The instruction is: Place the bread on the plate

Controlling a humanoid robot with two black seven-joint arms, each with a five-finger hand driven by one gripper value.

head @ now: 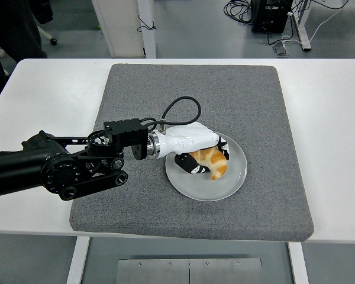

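Observation:
The bread is a golden-brown croissant. My left hand, white with black fingertips, is curled around it and holds it low over the middle of the round white plate. I cannot tell whether the croissant touches the plate. The plate lies on the grey mat, right of its centre. My black left arm reaches in from the left edge. My right arm is not in view.
The grey mat covers most of the white table. A person's dark clothing shows at the top left. A white cabinet leg and cables stand on the floor behind the table.

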